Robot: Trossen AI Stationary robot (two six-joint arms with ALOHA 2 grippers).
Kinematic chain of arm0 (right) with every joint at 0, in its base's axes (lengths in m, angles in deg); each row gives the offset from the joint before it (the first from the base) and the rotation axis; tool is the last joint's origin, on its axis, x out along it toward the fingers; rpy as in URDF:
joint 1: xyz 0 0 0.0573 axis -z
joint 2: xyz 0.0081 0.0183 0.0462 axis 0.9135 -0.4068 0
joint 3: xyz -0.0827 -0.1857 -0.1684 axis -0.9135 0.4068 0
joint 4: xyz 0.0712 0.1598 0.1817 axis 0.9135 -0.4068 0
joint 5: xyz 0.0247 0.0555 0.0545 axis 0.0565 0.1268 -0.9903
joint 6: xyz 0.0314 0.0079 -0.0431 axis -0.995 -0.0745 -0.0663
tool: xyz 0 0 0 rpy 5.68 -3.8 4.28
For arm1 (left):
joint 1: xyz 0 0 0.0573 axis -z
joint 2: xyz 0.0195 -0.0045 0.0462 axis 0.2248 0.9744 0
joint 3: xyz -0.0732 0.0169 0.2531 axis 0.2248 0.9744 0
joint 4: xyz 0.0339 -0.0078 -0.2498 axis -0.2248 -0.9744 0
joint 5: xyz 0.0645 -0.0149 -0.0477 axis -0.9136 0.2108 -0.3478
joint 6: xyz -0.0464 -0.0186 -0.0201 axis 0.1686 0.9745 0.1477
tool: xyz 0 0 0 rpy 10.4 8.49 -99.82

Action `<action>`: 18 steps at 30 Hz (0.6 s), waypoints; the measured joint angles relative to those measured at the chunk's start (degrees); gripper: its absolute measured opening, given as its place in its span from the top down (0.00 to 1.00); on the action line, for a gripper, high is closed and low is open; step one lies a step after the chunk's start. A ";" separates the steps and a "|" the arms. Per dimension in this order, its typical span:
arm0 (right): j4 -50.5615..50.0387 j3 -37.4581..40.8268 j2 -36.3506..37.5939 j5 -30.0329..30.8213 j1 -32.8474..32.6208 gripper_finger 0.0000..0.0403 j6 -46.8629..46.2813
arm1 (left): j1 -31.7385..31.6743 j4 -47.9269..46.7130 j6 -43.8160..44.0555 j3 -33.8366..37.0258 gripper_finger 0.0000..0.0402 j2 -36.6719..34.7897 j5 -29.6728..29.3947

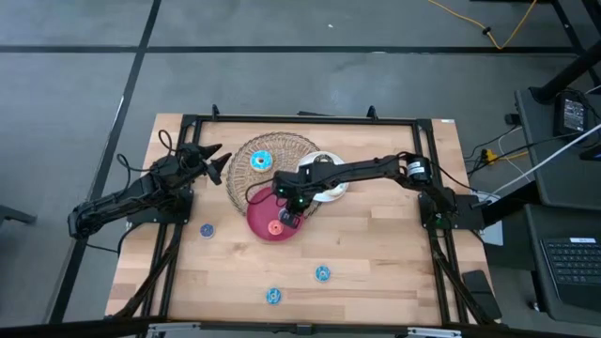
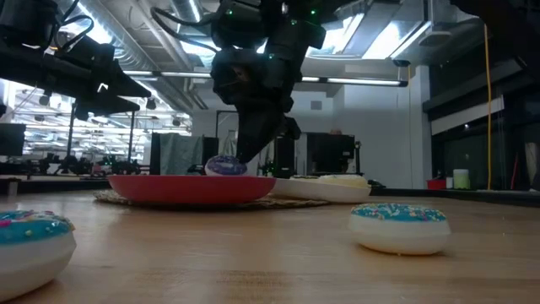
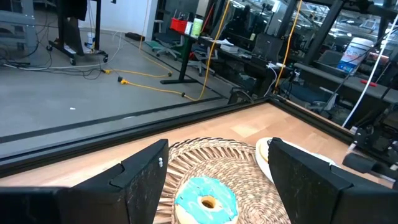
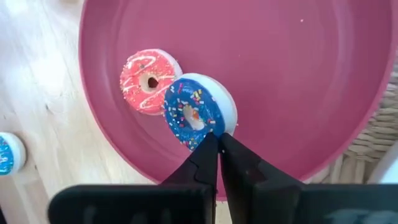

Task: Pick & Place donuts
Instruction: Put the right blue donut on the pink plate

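1. Right wrist view only: dark-blue sprinkled donut (image 4: pixel 194 115) tilted on edge inside round red plate (image 4: pixel 298 81), leaning against flat red-iced donut with white stripes (image 4: pixel 148 81). High view gives just the red donut (image 1: pixel 274 226); blue one lost under the arm there.
2. Right gripper (image 4: pixel 217 144) directly over the blue donut's lower rim, fingers drawn together with only a thin gap, tips touching or pinching the rim; firm hold not certain from this angle.
3. Low view: same gripper (image 2: pixel 245 160) down at the plate (image 2: pixel 190 187), blue donut (image 2: pixel 225 166) standing at its tip.
4. Left wrist view: left gripper (image 3: pixel 217 163) spread wide, holding nothing, pointing across toward round woven wicker mat (image 3: pixel 230 168) carrying cyan-iced donut (image 3: pixel 206 199); white plate (image 3: pixel 264 158) edge just beyond.
5. High view: three small blue donuts loose on the wooden table (image 1: pixel 376 253), at (image 1: pixel 206 229), (image 1: pixel 322 273), (image 1: pixel 273 296).
6. Low view: near donut (image 2: pixel 34 245) cut off at frame edge; white-sided cyan one (image 2: pixel 399 226) fully visible.
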State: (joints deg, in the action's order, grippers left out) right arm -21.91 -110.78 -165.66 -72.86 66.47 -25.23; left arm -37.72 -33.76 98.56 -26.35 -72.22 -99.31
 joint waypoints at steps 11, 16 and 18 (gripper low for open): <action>0.86 0.00 -2.20 -0.52 -0.61 0.95 0.81 | 0.00 0.00 0.00 0.00 0.34 -0.02 0.00; 0.79 0.00 -2.23 -0.84 -0.75 0.94 0.62 | 0.00 0.00 0.00 0.00 0.34 -0.02 0.00; 0.39 0.00 -2.23 -1.05 -0.71 0.93 0.38 | 0.00 0.01 0.00 0.01 0.34 0.00 0.00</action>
State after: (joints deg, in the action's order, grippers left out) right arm -21.52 -110.78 -167.89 -73.91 65.76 -24.84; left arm -37.72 -33.75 98.56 -26.34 -72.22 -99.31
